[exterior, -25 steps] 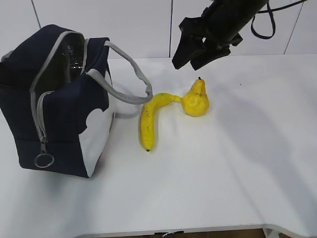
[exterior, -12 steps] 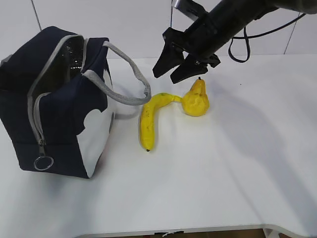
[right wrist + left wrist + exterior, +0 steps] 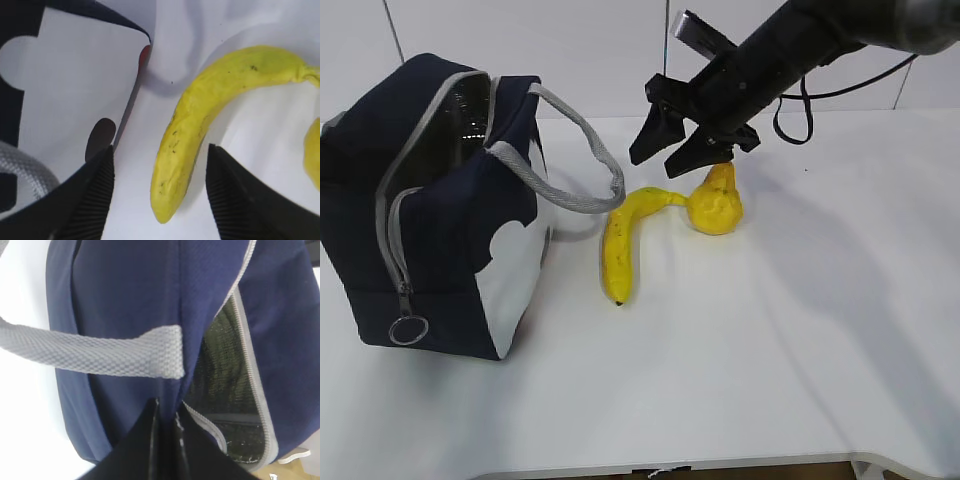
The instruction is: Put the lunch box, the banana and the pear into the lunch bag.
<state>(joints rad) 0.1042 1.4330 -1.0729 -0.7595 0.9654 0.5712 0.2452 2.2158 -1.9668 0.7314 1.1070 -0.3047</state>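
Boxy navy-blue fabric lunch bag (image 3: 440,200) stands at the left edge of the white table (image 3: 740,350), top unzipped and gaping, dark lining visible inside. Grey zipper runs down its near corner to a ring pull (image 3: 408,327). One grey webbing handle (image 3: 570,160) flops out to the right, its loop ending just beside the banana's stem end.

Long curved yellow banana (image 3: 625,240) lies on the table right of the bag, dark tip toward the camera, stem end touching or nearly touching the squat yellow pear (image 3: 716,200), which sits upright, stem up. Narrow bare strip between bag front and banana; wide open table to the right and in front.

Right gripper (image 3: 670,140) hangs above the banana's stem end and just left of the pear's neck, jaws apart, holding nothing. In the right wrist view the banana (image 3: 210,115) lies between the two ribbed fingers (image 3: 90,200), clearance on both sides, the bag's white spotted panel (image 3: 75,90) close on the left.

Left gripper (image 3: 165,440) has jaws together, apparently pinching the bag's fabric at the rim by the zipper edge, under the handle strap (image 3: 100,350).

Lunch box not visible in any view.
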